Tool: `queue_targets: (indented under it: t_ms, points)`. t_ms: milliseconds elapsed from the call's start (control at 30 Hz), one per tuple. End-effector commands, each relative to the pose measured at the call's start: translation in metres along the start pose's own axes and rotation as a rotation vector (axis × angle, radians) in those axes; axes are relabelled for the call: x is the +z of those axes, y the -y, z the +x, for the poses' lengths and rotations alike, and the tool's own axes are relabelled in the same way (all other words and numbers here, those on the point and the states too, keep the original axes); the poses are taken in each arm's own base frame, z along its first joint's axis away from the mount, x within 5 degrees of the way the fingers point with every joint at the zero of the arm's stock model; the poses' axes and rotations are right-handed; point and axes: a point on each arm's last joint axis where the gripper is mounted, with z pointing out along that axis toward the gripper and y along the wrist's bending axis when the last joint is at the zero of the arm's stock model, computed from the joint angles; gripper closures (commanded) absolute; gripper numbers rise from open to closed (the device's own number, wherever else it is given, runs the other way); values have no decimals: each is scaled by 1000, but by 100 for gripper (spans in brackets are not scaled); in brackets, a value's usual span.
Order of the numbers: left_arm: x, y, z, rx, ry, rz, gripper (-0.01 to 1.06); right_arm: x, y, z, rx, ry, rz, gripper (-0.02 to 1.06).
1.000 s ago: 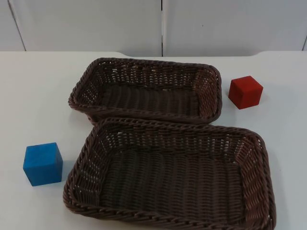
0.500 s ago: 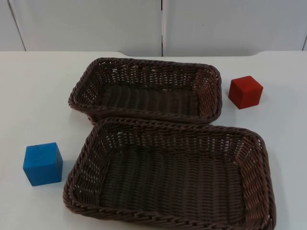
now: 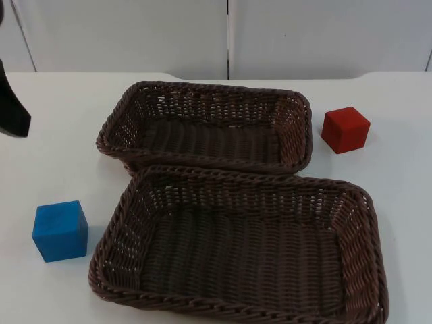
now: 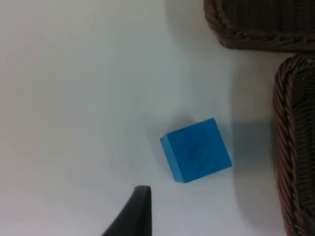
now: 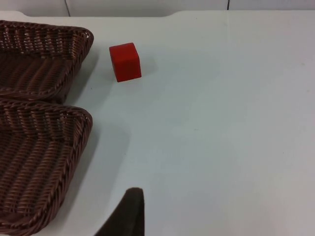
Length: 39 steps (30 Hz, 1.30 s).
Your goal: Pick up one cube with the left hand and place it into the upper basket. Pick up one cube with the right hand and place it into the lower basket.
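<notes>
A: What lies on the white table (image 3: 61,135), largest first?

B: Two brown wicker baskets, touching along their long sides. The lower basket (image 3: 364,223) is the bigger in the top view and sits nearest the camera; the upper basket (image 3: 202,90) sits behind it, toward the grey partition wall (image 3: 135,34). Both hold nothing.

A: And the cubes?

B: Two, one of each colour. The blue cube (image 3: 61,231) stands on the table just beside the lower basket's left end, apart from its rim. The red cube (image 3: 345,129) stands near the upper basket's right end, also apart. Nothing lies between either cube and open table.

A: Where are the grippers?

B: The left gripper (image 3: 12,111) shows as a dark shape at the left edge of the top view, above the table and well apart from the blue cube. In the left wrist view the blue cube (image 4: 196,150) lies near one black fingertip (image 4: 138,211), untouched. The right wrist view looks from well off at the red cube (image 5: 125,61).

A: How wide are the jaws?

B: That cannot be told for either; neither holds anything.
</notes>
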Motion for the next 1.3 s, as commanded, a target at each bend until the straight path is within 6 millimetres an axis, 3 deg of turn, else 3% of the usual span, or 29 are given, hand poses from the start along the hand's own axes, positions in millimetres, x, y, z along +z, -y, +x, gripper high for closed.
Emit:
queue_targets:
  t_ms: [0, 567, 833, 1267]
  points:
    - [2, 1, -3, -2, 5, 9, 6, 0, -1, 0, 15, 10, -2, -1]
    - [3, 1, -3, -7, 10, 8, 6, 0, 0, 0, 20, 13, 0, -1]
    - [2, 10, -6, -145, 28, 108, 6, 0, 0, 0, 19, 13, 2, -1]
    - [2, 10, -8, -160, 57, 110, 6, 0, 0, 0, 19, 13, 2, -1]
